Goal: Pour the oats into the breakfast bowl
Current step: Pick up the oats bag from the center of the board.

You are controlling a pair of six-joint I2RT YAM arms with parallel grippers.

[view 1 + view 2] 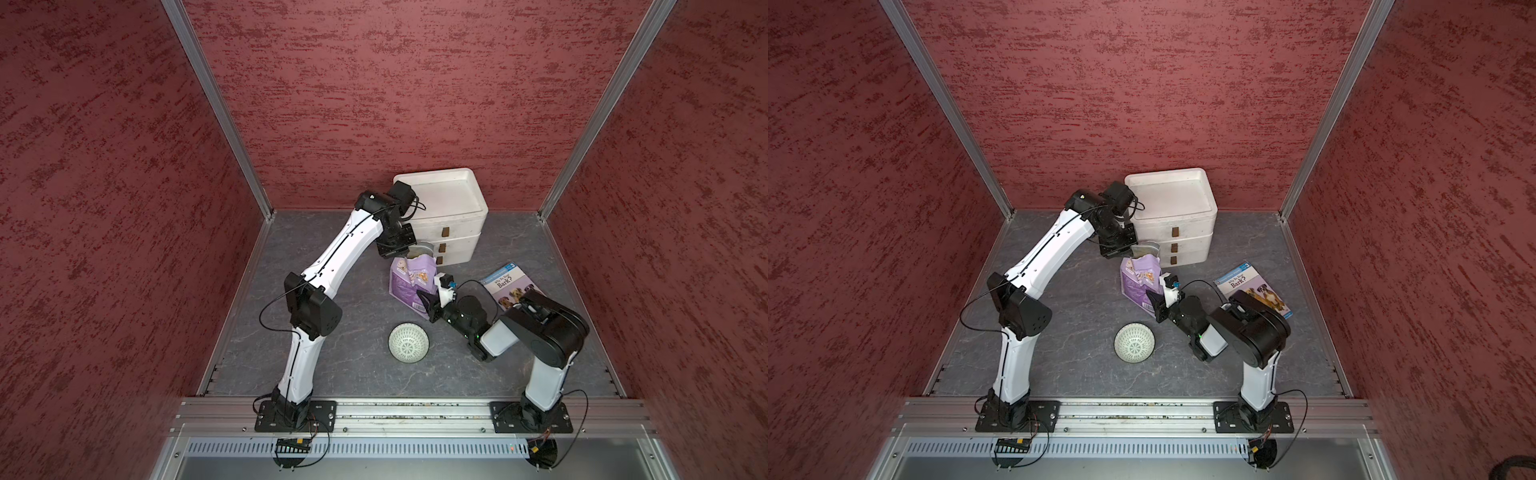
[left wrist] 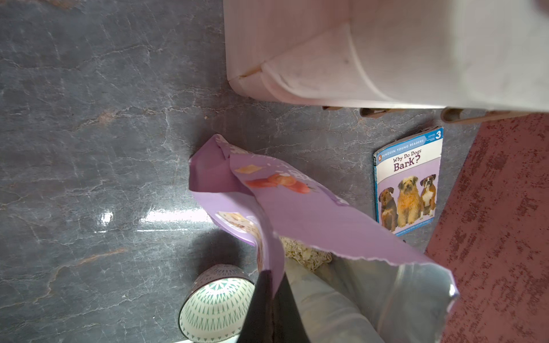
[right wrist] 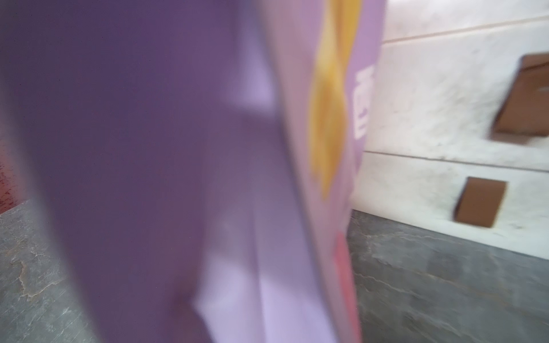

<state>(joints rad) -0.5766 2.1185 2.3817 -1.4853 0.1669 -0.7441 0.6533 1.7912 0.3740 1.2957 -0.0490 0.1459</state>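
Both jaws on purple pouch (image 1: 409,279).

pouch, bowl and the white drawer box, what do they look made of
pouch: thin plastic film, printed lavender outside, shiny silver foil-like lining at the torn mouth; it creases.
bowl: smooth and hard, likely ceramic or melamine, printed lattice inside.
drawer box: looks like hard white plastic, smooth with a slight sheen.

The pouch (image 1: 405,286) is lavender, the bowl (image 1: 409,343) green-latticed.
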